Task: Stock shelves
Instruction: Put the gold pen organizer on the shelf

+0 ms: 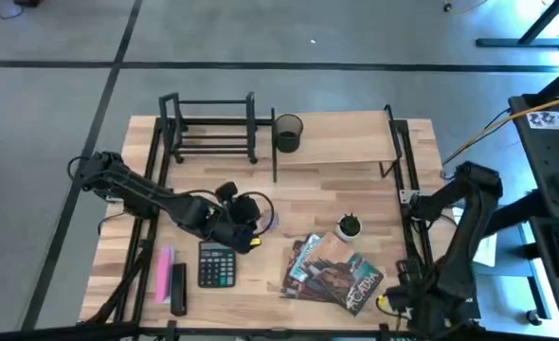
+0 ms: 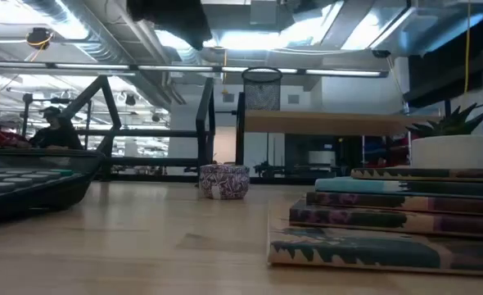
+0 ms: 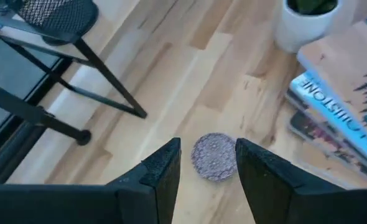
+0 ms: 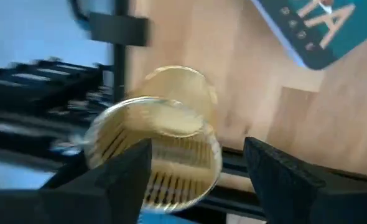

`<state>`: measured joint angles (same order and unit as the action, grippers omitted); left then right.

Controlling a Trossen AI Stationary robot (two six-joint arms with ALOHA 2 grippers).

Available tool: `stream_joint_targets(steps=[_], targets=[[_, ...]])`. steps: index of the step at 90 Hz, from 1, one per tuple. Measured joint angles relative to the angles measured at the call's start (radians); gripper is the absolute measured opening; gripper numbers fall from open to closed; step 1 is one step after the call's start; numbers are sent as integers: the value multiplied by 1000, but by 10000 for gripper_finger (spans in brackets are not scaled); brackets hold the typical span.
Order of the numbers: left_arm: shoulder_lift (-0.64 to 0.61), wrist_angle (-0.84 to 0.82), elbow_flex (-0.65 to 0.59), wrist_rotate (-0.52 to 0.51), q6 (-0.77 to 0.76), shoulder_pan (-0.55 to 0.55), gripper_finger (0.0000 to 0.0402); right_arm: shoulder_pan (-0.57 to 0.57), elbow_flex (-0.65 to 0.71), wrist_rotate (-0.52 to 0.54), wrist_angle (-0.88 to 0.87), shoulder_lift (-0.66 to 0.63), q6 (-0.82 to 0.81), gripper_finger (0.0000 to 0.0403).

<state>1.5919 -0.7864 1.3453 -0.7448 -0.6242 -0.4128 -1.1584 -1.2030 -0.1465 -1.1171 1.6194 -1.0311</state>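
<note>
A small round purple-patterned tub [image 2: 223,181] sits on the light wooden tabletop [image 2: 143,246], directly below the dark arm [image 2: 172,16] entering from above; stacked books [image 2: 389,217] lie beside it.

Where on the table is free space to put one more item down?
Bare wood lies between the black book rack and the calculator, and under the light-wood shelf above the small plant. The front is crowded: books, calculator, left end effector.

Patterned tub: lay flat between the left fingers [image 3: 165,171].
Books [image 1: 334,270]: fanned on the tabletop [image 1: 346,189].
Calculator [image 1: 216,262]: beside a pink case [image 1: 164,274].
Clear cup [image 4: 155,149]: between the right fingers [image 4: 283,171].
</note>
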Motion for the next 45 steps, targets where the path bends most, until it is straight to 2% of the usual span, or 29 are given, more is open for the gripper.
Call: stream_joint_targets(steps=[10,19,28,39,45], targets=[[2,14,0,1,0,-10,137,0,1,13,-24,57,7,236],[2,21,0,0,-1,-15,137,0,1,15,-25,79,17,207],[2,22,0,0,-5,-26,137,0,1,12,-13,90,18,143],[2,21,0,-2,-10,-46,137,13,0,10,-4,89,18,32],[2,22,0,-9,-15,-57,137,36,0,4,-7,80,18,13]])
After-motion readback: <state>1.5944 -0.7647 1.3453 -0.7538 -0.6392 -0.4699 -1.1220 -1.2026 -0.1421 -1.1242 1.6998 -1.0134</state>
